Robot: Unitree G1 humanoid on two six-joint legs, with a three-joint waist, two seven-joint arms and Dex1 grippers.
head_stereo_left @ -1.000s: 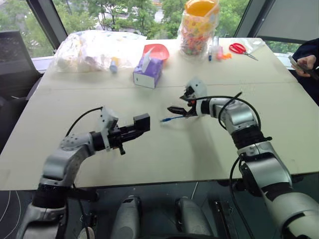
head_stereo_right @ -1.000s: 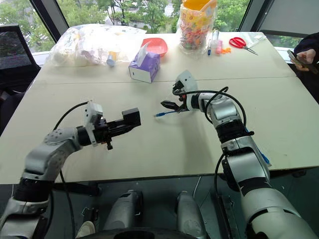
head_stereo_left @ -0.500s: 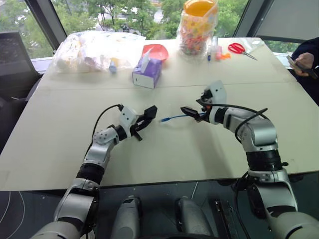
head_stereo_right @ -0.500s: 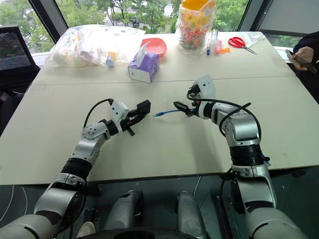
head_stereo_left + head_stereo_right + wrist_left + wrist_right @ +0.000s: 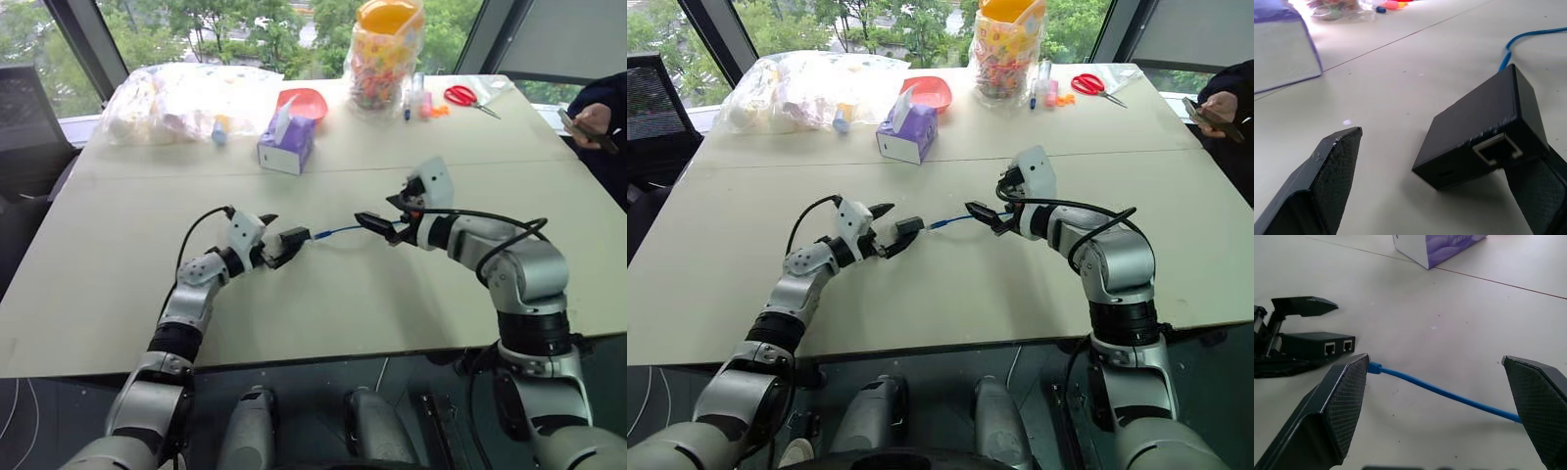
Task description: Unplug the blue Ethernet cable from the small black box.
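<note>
The small black box lies flat on the pale table between the fingers of my left gripper, which stands open. The box leans against one finger and is clear of the other. Its two sockets look empty. The blue Ethernet cable runs over the table from beside the box to my right gripper. Its plug end lies free, a little apart from the box. The right gripper is open, with the cable on the table between its fingertips, untouched.
At the back of the table stand a purple tissue box, a red bowl, a clear plastic bag and a jar of coloured bits. Red scissors lie far right. A person holding a phone sits at the right edge.
My left gripper came down towards the cable, opened and let go of the black box, which now rests on the table. The right hand drew back a little to the right.
</note>
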